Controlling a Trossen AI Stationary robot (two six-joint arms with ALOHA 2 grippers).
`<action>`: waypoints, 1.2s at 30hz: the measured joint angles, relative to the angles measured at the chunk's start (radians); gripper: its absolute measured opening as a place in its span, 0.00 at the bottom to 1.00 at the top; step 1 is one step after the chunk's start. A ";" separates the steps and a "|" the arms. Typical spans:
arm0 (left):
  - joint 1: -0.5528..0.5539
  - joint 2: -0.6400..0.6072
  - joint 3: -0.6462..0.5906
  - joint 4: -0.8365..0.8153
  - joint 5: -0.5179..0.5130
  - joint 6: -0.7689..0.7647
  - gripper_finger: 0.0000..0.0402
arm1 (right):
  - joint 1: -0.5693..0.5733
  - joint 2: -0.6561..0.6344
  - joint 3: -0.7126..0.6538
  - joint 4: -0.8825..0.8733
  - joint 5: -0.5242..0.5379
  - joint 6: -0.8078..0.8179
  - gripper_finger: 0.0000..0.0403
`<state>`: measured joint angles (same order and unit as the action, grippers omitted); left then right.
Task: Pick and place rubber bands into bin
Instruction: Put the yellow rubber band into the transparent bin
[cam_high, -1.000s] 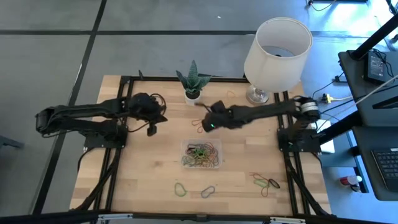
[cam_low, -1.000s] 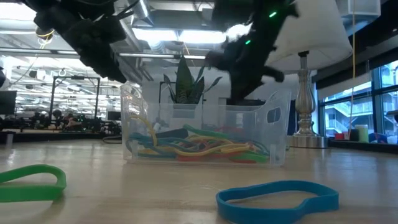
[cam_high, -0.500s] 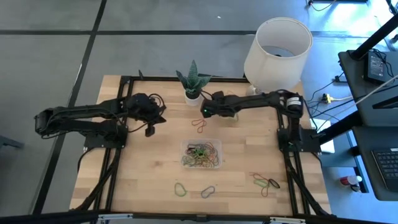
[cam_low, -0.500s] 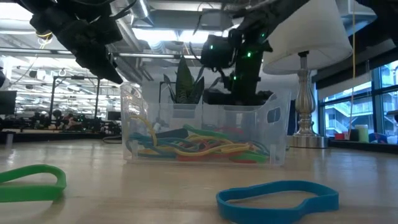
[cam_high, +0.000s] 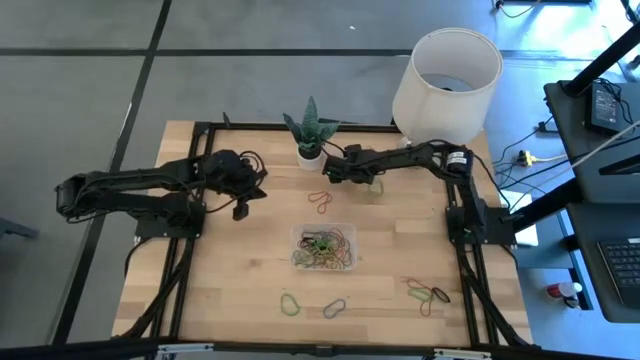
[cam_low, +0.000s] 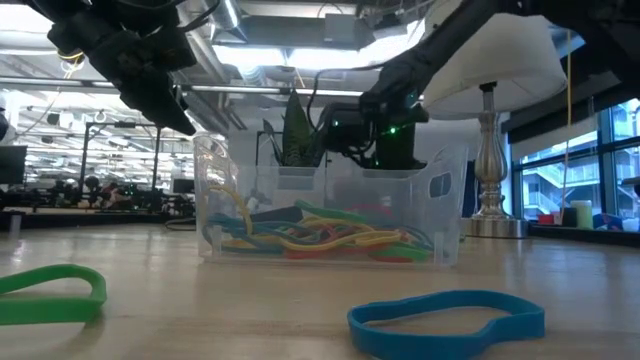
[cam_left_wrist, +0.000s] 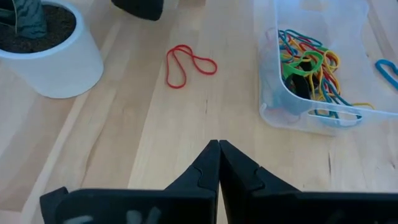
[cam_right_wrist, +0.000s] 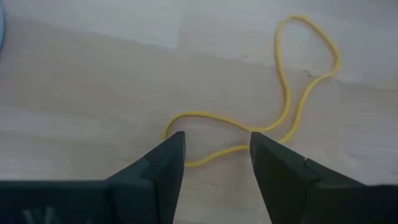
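We see the wooden table (cam_high: 250, 270), then the clear bin (cam_high: 324, 248) at its middle, full of rubber bands (cam_left_wrist: 308, 65). Our right gripper (cam_right_wrist: 214, 155), jaws spread, straddles a yellow band (cam_right_wrist: 292, 93) near the plant pot (cam_left_wrist: 53, 59). Our left gripper (cam_left_wrist: 219, 163) hovers clenched, empty.

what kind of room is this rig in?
Likely a robotics lab or open workshop. The low view shows exposed ceiling ducts and rows of equipment frames behind the wooden table; the high view shows a side desk with a keyboard.
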<state>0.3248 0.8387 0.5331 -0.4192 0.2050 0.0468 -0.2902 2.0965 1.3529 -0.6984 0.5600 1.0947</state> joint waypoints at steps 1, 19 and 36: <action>0.000 0.000 0.000 0.000 0.000 -0.005 0.00 | -0.002 0.008 0.001 0.002 0.003 -0.002 0.46; 0.000 0.000 0.000 0.004 0.000 -0.051 0.00 | 0.063 0.005 -0.087 0.079 -0.018 -0.012 0.02; -0.002 0.001 0.000 0.021 -0.002 -0.139 0.00 | 0.118 -0.220 -0.158 -0.052 -0.004 -0.156 0.01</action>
<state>0.3227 0.8394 0.5335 -0.3985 0.2032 -0.0924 -0.1720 1.8762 1.1952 -0.7506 0.5557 0.9383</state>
